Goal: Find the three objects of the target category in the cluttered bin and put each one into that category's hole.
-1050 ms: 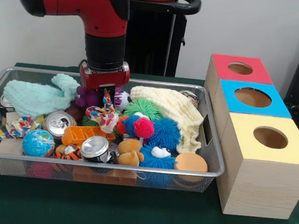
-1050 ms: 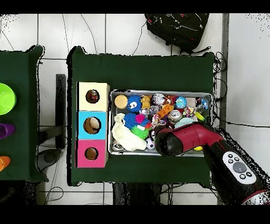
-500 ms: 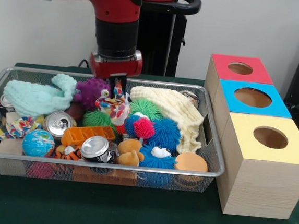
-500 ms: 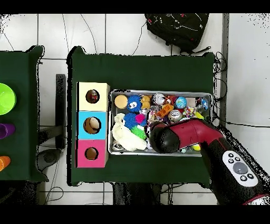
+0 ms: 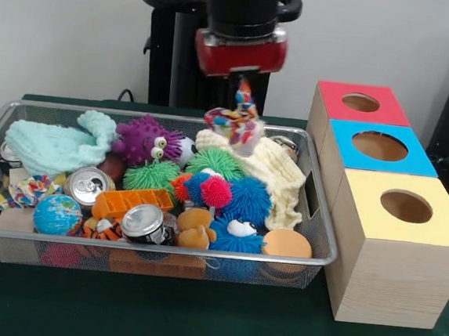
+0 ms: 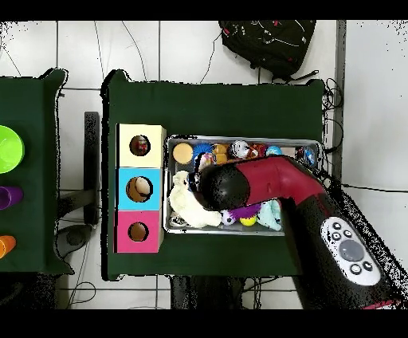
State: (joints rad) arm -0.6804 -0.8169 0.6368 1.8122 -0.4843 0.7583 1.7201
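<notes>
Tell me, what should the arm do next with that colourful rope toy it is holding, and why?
Probably carry it sideways toward the three wooden boxes. The multicoloured knotted rope toy hangs from the gripper, lifted above the wire mesh bin but not yet over any hole; which hole suits it I cannot tell.

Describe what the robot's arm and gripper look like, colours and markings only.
The arm is glossy red with rounded black joint sections. Overhead, a grey panel of round buttons sits on a black segment. In front view, a black cylindrical wrist ends in a red block above the gripper.
</notes>
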